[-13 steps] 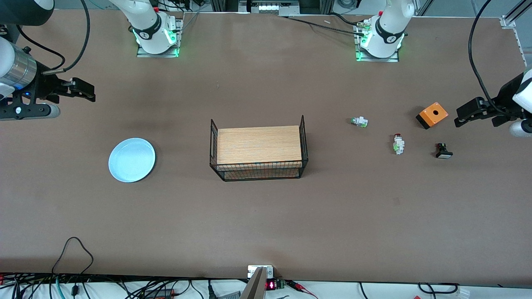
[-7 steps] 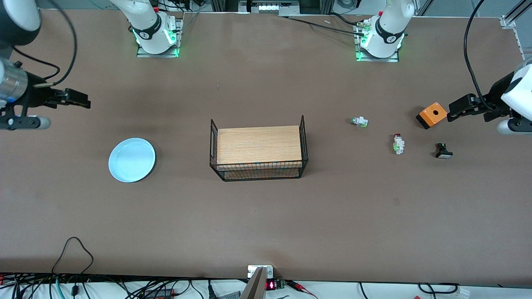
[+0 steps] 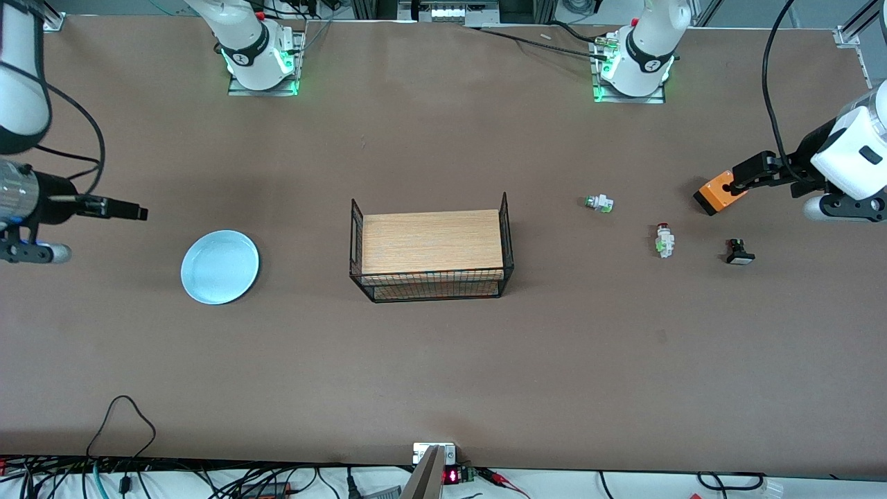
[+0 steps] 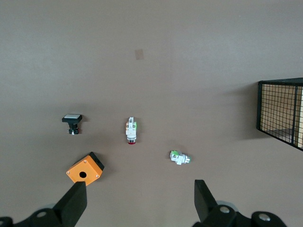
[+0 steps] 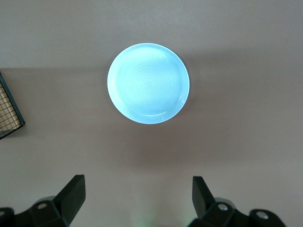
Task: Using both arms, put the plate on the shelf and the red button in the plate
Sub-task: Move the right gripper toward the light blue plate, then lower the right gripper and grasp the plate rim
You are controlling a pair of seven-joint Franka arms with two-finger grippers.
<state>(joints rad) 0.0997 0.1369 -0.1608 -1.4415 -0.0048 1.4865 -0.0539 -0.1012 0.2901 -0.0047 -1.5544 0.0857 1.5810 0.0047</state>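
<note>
Orange box [image 3: 714, 194] partly under left hand [image 3: 745, 174]

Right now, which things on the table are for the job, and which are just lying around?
For the job: plate, red button.
Just lying around: wire rack, orange box, white switch, black switch.

A brown table [image 3: 429, 360] is carrying everything. A light blue plate [image 3: 220, 267] is lying toward the right arm's end. A wire basket [image 3: 431, 253] is sitting mid-table. Toward the left arm's end are lying a white switch [image 3: 599, 203], a red button [image 3: 664, 240], a black switch [image 3: 739, 251] and an orange box [image 3: 714, 194], all apart.
</note>
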